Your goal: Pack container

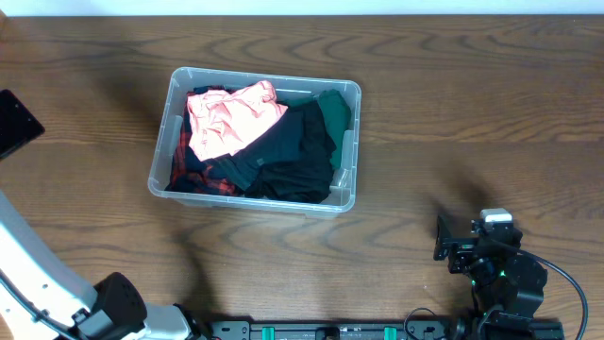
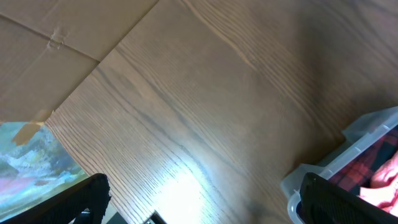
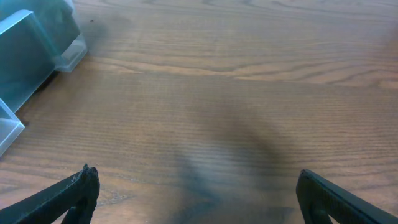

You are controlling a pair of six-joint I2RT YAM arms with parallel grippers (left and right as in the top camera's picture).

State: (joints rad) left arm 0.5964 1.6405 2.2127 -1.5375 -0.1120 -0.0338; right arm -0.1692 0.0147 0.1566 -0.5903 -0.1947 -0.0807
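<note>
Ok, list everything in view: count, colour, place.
table: 1, brown wood, under everything
container: 1, clear, left of centre
pink garment: 1, pink, in container, top left
black garment: 1, black, in container, centre
green garment: 1, dark green, container's far-right corner
plaid garment: 1, red-black, container's left side
left gripper: 1, black, open, raised, left of container
right gripper: 1, black, open, over bare table

Clear container (image 1: 347,179), pink, black, plaid clothes (image 1: 269,146)

No legible text or labels anywhere.
</note>
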